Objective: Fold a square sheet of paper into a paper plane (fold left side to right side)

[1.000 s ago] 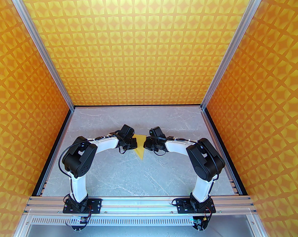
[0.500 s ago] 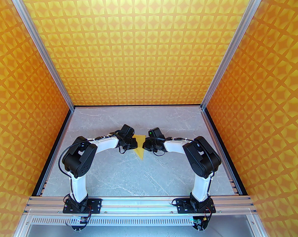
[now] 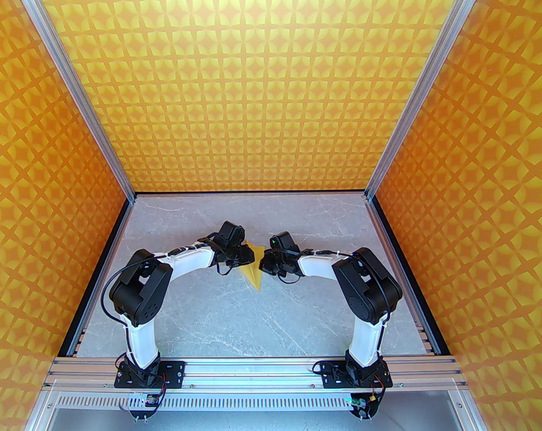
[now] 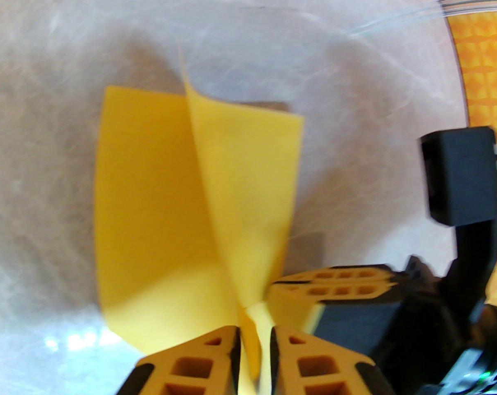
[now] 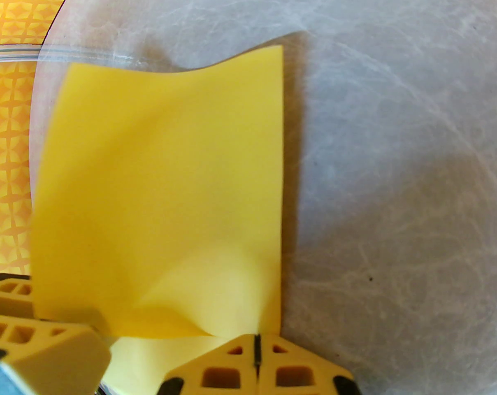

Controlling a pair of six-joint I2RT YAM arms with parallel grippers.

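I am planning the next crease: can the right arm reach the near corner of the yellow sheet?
Probably yes. The right end effector is pinching the square sheet of paper, whose near corner lies bare on the table, nothing covering it.

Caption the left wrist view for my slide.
Left gripper pinching a lifted flap of the square sheet of paper over the grey marbled table, right gripper close beside.

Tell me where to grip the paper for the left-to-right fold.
Pinch the raised left flap of the paper near its edge, coming from the left, as the left gripper does: it stands off the table, so a finger fits on each side.
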